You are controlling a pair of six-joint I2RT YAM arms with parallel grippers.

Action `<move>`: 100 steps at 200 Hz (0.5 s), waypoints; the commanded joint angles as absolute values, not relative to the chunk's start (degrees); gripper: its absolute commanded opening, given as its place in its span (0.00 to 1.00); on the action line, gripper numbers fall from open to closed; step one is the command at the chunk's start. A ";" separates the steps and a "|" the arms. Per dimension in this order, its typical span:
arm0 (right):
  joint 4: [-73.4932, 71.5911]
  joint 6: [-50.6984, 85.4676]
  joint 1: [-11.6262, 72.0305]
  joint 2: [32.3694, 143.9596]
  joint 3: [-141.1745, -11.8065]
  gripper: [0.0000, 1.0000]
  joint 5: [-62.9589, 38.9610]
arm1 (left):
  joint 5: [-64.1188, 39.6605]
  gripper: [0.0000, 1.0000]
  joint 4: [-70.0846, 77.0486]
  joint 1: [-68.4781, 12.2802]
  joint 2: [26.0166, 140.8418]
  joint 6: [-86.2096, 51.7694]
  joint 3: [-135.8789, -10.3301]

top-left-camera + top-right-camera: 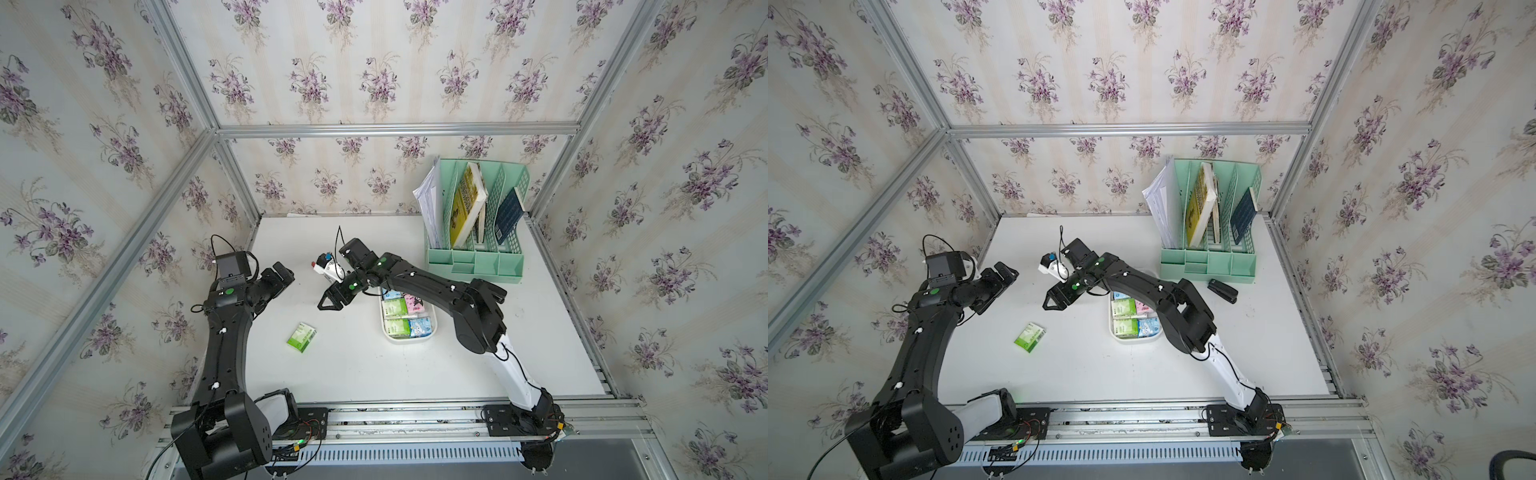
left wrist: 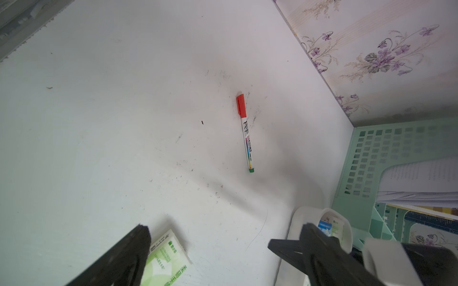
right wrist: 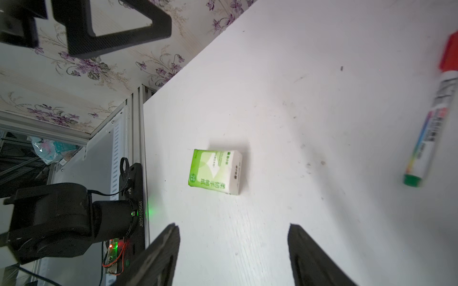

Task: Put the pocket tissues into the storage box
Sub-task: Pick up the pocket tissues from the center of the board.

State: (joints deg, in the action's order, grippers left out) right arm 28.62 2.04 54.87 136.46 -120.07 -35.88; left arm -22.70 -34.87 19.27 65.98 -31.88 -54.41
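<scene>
The right gripper (image 3: 233,226) is opened wide and grasps nothing. One green packet (image 3: 215,170) lies on the table (image 3: 297,123) ahead of its fingertips, apart from them. The storage box (image 1: 409,340), holding other packets (image 1: 395,308), sits just behind this gripper. The left gripper (image 1: 286,272) is opened too and is empty.

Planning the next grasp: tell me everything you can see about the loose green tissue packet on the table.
The green packet is a small flat rectangle in glossy plastic wrap, with a green-and-white printed face and white sides. It does not look crushed. It lies flat, printed face up, askew to the edges of the table, out in the open and well apart from the white box. Only the table touches it.
</scene>
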 commanded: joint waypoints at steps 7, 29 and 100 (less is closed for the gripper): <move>34.19 -0.15 56.99 141.31 -125.45 0.73 -38.85 | -25.36 0.99 -36.10 19.60 65.04 -30.11 -54.10; 34.29 -0.26 58.25 143.83 -127.36 0.73 -38.28 | -25.81 0.99 -36.74 19.81 65.02 -29.31 -53.96; 31.64 2.05 59.61 151.28 -131.07 0.73 -33.66 | -26.68 0.99 -37.08 19.86 65.11 -28.36 -53.68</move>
State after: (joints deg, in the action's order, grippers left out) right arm 32.56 0.51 59.31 149.80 -129.64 -35.94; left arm -26.17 -35.99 19.81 65.32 -29.93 -53.41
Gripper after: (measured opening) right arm 0.726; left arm 0.988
